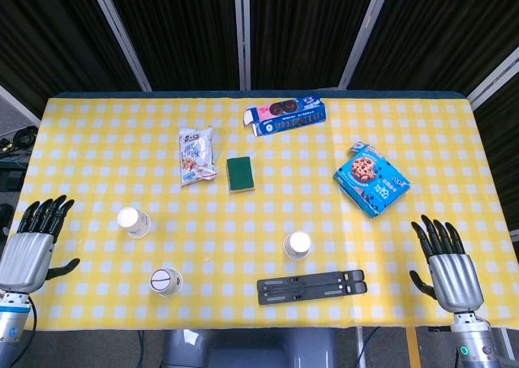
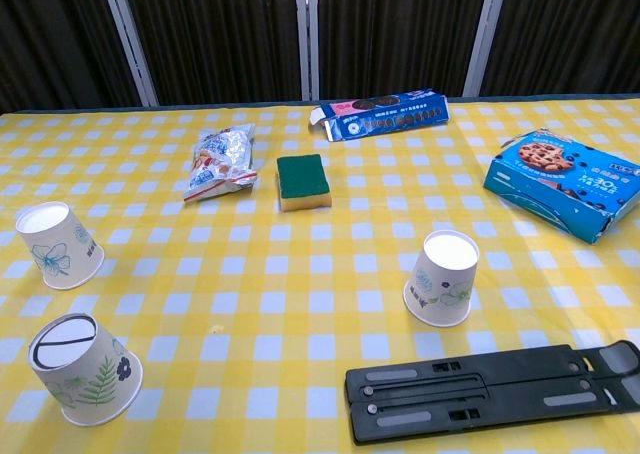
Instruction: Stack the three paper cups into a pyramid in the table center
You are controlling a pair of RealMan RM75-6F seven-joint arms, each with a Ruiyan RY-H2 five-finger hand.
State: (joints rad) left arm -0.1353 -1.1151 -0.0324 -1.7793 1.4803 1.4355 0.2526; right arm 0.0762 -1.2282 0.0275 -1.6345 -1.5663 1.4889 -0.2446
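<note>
Three white paper cups with plant prints stand upside down and apart on the yellow checked table. One cup (image 1: 135,221) (image 2: 58,245) is at the left, a second cup (image 1: 165,281) (image 2: 83,368) with a black-ringed base is near the front left edge, and the third cup (image 1: 298,245) (image 2: 442,277) is right of centre. My left hand (image 1: 31,244) hovers open at the left table edge, well away from the cups. Over the front right corner, my right hand (image 1: 446,260) is open with fingers spread. The chest view shows neither hand.
A black folded stand (image 1: 311,288) (image 2: 497,390) lies in front of the right cup. Farther back are a green sponge (image 1: 240,174) (image 2: 303,181), a snack bag (image 1: 196,155) (image 2: 221,161), a dark blue cookie box (image 1: 286,115) (image 2: 382,113) and a light blue cookie box (image 1: 371,178) (image 2: 564,181).
</note>
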